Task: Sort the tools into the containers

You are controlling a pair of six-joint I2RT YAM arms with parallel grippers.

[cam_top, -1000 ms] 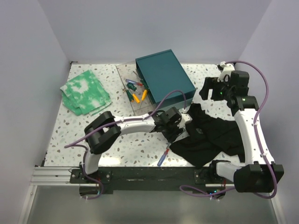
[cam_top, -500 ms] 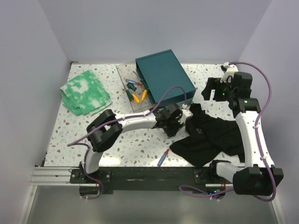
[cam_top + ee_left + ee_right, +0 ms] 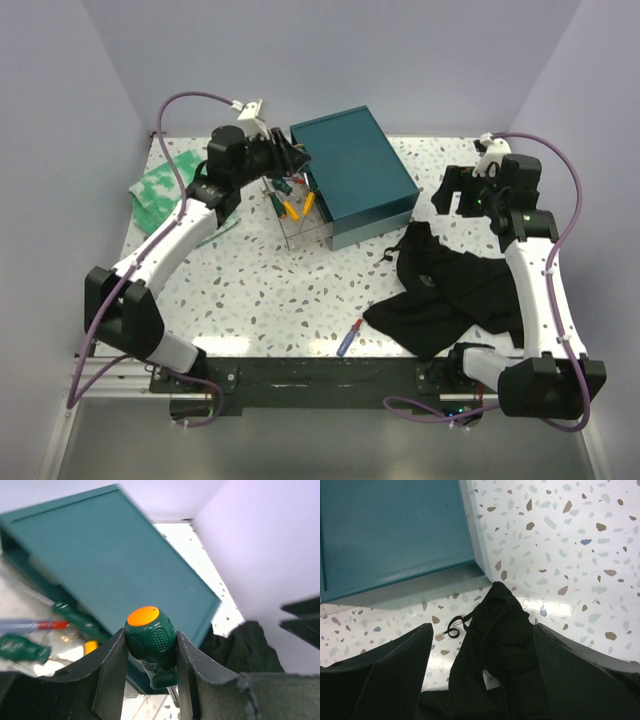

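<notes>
Fingers point(image 3: 112, 670) of the left gripper point(image 3: 288, 158) squeeze a green screwdriver point(image 3: 149, 636) by its fat handle, one finger on each side. The handle has an orange cap on its end. The thin metal part pokes down between the fingers.

The left arm reaches far across the table point(image 3: 300, 290). Its gripper hangs over the far end of the clear box point(image 3: 300, 236), just beside the big teal box point(image 3: 350, 165). The screwdriver is up in the air, not in the box.

The clear box sits right against the left side of the teal box. More tools lie inside it. One is an orange tool point(image 3: 292, 209) and one is a green tool point(image 3: 284, 185). The left wrist view shows a red tool point(image 3: 50, 625) in there too.

A red-and-blue screwdriver point(image 3: 347, 338) lies alone on the table near the front edge, close to the black cloth point(image 3: 450, 290).

The right gripper point(image 3: 482, 630) is spread wide and holds nothing. It hangs above a corner of the black cloth, near the front corner of the teal box.

A green and white cloth point(image 3: 155, 188) lies at the far left of the table, partly hidden under the left arm.
</notes>
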